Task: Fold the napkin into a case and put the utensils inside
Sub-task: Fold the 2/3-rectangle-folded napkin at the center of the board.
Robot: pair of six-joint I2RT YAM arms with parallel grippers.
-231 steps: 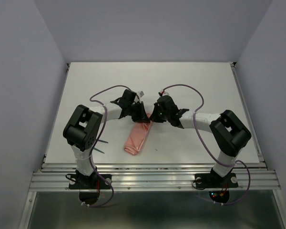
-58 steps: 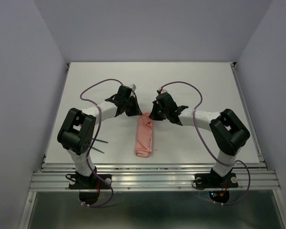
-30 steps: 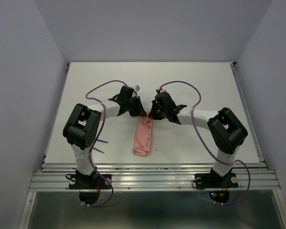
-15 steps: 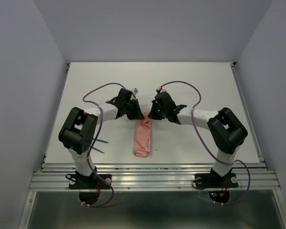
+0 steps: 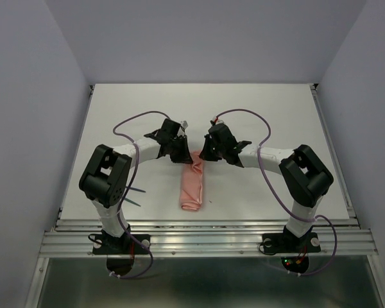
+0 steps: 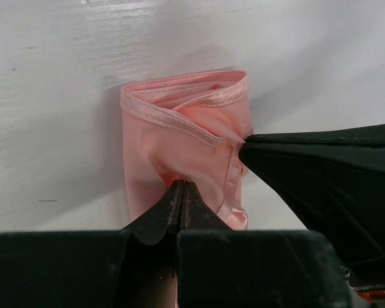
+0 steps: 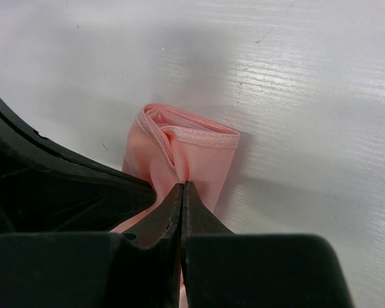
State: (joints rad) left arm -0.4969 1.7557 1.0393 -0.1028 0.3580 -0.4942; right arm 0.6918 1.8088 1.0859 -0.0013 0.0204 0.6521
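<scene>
On the table (image 5: pixel 276 115), the folded napkin (image 5: pixel 192 186) is laid lengthwise toward the near edge, its far end clamped jointly by the left gripper (image 6: pixel 181 186) and right gripper (image 7: pixel 182 186); the utensils (image 5: pixel 136 196) are nearer the left.

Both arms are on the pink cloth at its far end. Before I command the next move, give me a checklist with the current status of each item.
1. Left gripper grip: shut on the salmon-pink cloth napkin, pinching a fold at its far end. Ok.
2. Right gripper grip: shut on the same end. Ok.
3. Clearance between the two grippers: they sit very close together; whether they touch, cannot tell.
4. Napkin shape: a narrow layered strip lying on the white table. Ok.
5. Teal plastic utensils clear of the cloth: they lie by the left arm, apart from the napkin. Ok.
6. Utensils inside the napkin: not ok.
</scene>
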